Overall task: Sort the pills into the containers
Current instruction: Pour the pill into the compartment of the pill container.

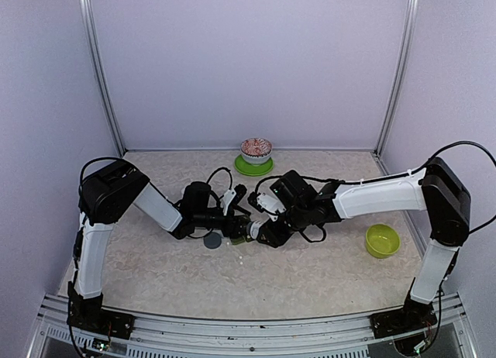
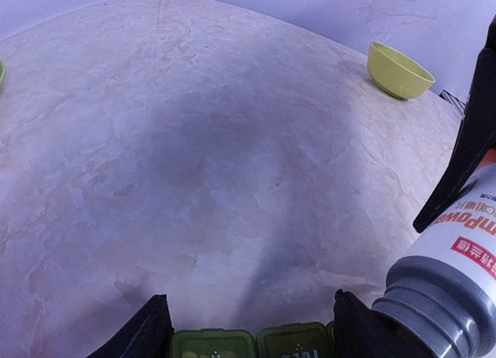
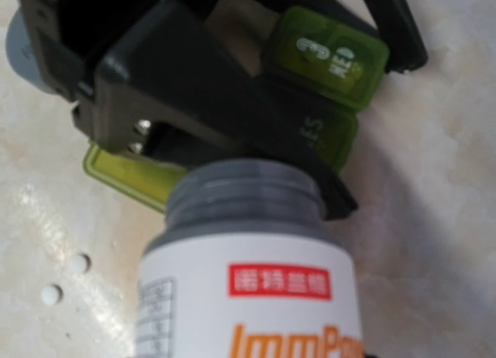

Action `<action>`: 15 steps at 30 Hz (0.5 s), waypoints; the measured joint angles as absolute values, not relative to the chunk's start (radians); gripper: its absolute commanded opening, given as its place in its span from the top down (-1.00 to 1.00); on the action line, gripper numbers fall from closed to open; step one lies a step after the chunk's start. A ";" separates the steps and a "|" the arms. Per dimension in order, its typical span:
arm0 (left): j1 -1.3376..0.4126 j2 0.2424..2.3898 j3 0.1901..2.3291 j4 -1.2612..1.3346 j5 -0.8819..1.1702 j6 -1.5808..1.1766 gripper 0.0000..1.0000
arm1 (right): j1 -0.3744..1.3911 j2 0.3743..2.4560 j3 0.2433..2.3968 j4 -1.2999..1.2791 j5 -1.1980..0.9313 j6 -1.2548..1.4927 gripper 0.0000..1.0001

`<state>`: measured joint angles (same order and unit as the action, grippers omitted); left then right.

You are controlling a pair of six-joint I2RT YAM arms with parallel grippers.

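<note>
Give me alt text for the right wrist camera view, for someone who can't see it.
An uncapped white bottle with a grey threaded neck fills the foreground, its mouth near a dark green pill strip that the left gripper straddles with black jaws. Two white pills lie on the table at lower left.

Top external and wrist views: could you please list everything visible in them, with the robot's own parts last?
containers: one strip, green, table centre
pills: two seen, white, loose on the table near the strip
bottle: one, white with grey neck, uncapped, tilted toward the strip
cap: one, grey, on the table by the strip
lime-green bowl: one, right side
patterned bowl: one, on a green plate, far edge
left fingers: one pair, black, clamping the strip
right fingers: one pair, black, gripping the bottle
</note>
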<state>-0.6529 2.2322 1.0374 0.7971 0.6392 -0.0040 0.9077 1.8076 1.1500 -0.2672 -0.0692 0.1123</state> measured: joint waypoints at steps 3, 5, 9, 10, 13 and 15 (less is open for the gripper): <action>-0.653 2.232 1.037 0.797 0.640 -0.004 -0.36 | 0.908 1.808 1.154 -0.273 -0.070 0.109 0.39; -0.653 2.232 1.037 0.797 0.640 -0.004 -0.36 | 0.908 1.809 1.154 -0.274 -0.069 0.107 0.39; -0.653 2.232 1.037 0.797 0.640 -0.004 -0.36 | 0.908 1.810 1.154 -0.275 -0.070 0.105 0.39; -0.653 2.232 1.037 0.797 0.640 -0.004 -0.36 | 0.908 1.810 1.154 -0.274 -0.070 0.105 0.39; -0.653 2.233 1.037 0.797 0.640 -0.004 -0.36 | 0.908 1.811 1.154 -0.274 -0.070 0.105 0.38; -0.653 2.232 1.037 0.797 0.640 -0.004 -0.36 | 0.908 1.811 1.154 -0.274 -0.070 0.106 0.39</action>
<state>-0.6529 2.2322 1.0374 0.7971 0.6395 -0.0044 0.9077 1.8107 1.1538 -0.2745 -0.0700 0.1059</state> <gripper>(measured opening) 0.681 0.514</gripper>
